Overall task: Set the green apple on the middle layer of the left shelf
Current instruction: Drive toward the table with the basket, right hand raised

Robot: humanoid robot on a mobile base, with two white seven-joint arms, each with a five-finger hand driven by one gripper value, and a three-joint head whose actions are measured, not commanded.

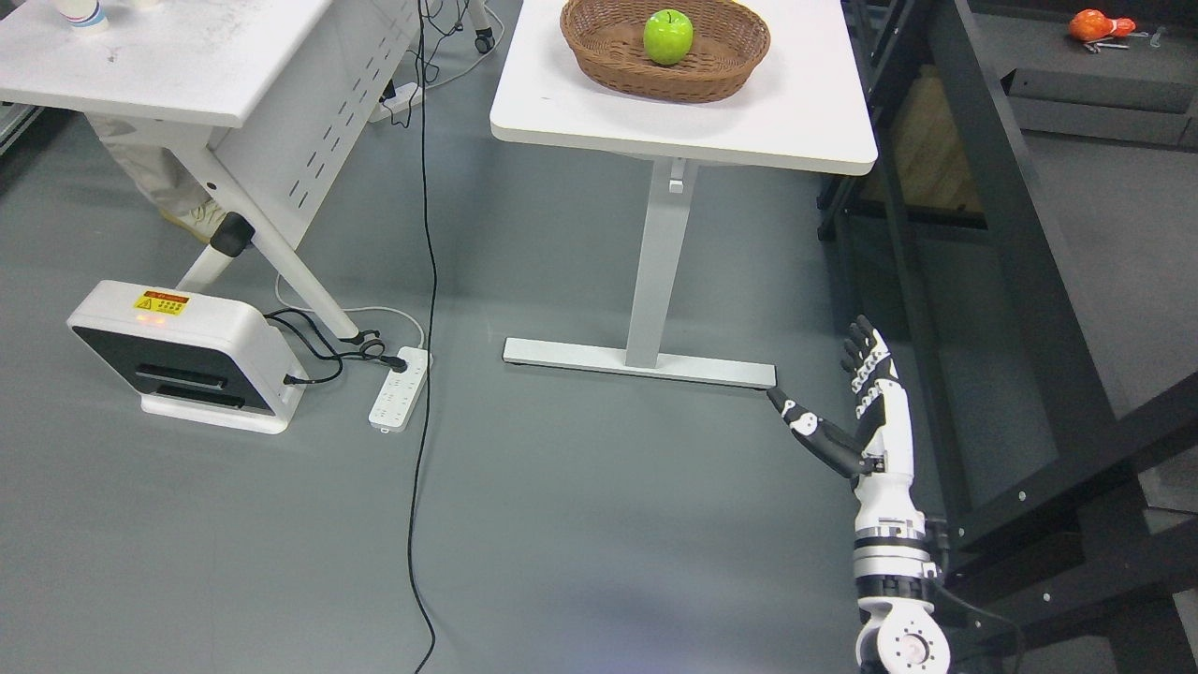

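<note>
Your green apple (668, 36) sits at the top centre of the frame, resting in a shallow wicker basket (721, 70) on the white tabletop (796, 117). Expect it to be firm, smooth-skinned and a little slippery, moderately light, and able to bruise if you squeeze too hard. Being round, it will roll if nudged, though the basket's rim should contain it. Take hold around its widest part from above or slightly from the side, with the fingers wrapped past the middle so it cannot pop out, and keep clear of the stem dimple on top.

Your right hand (856, 402) shows at the lower right of the frame, well below and away from the tabletop, hanging over the grey floor beside the dark shelf frame (1020, 243). Its fingers are stretched out and the thumb splayed to the side; it grips nothing and touches nothing. Your left hand is out of view.
</note>
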